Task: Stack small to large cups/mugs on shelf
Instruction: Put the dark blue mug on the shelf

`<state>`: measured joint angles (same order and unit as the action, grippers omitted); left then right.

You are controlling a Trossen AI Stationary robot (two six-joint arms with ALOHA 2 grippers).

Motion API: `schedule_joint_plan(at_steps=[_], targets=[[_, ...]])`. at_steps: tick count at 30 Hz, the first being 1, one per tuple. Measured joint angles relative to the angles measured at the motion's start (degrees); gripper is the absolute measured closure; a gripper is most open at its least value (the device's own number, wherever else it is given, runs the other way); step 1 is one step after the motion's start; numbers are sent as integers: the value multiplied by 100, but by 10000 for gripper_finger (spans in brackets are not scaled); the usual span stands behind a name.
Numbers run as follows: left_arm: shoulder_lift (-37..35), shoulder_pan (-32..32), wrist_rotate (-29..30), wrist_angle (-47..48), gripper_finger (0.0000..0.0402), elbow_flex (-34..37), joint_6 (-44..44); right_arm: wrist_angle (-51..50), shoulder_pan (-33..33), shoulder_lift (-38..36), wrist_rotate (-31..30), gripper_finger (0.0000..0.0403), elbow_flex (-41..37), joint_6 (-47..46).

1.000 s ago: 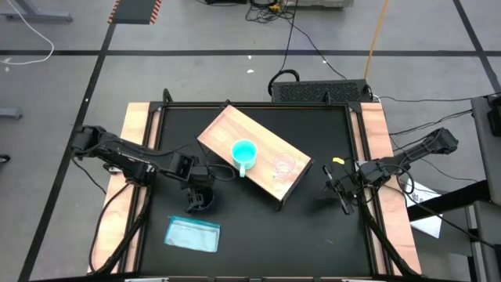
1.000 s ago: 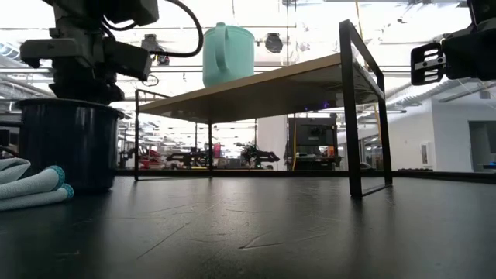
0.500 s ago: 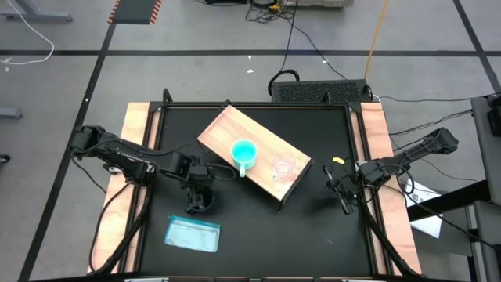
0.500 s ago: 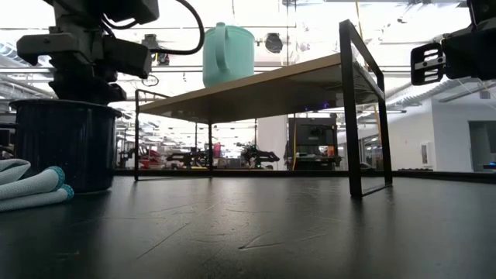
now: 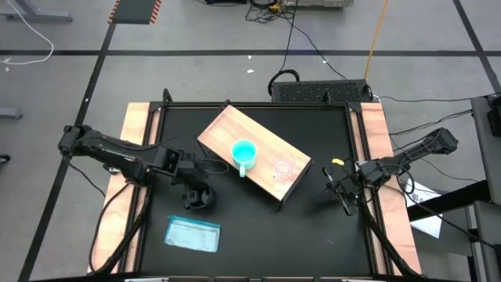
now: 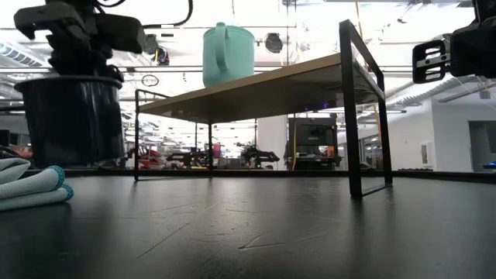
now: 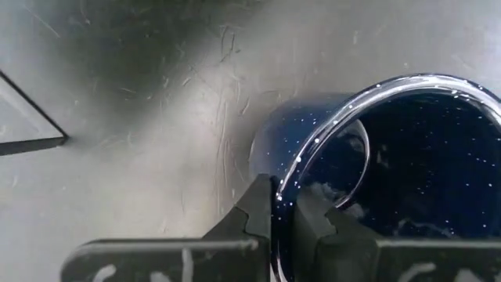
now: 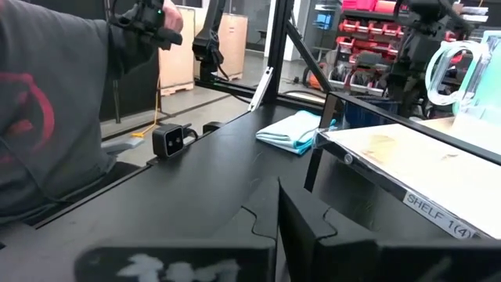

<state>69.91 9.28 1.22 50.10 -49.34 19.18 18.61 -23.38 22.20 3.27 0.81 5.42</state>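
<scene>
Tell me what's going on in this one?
The left hand is shut on the rim of the dark navy speckled mug and holds it off the black tabletop, beside a folded light-blue cloth. The turquoise mug with a handle and the small clear cup already stand on the light-wood shelf. The right hand waits shut, off to the shelf's right.

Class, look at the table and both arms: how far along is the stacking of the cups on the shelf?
Done: the turquoise mug and the clear cup stand on the shelf. In hand: the left gripper pinches the dark mug's rim, lifted off the table. Left: placing it on the shelf in size order. The right gripper waits shut beside the shelf.
</scene>
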Motion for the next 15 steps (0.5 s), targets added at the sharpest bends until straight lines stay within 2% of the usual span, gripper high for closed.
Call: schedule_joint_plan(at_steps=[7, 15], targets=[[-258, -52, -13, 143, 386, -34, 114, 0, 0, 0, 0, 403, -1, 18], [-209, -258, -165, 630, 386, -522, 147, 0, 0, 0, 0, 403, -1, 38]])
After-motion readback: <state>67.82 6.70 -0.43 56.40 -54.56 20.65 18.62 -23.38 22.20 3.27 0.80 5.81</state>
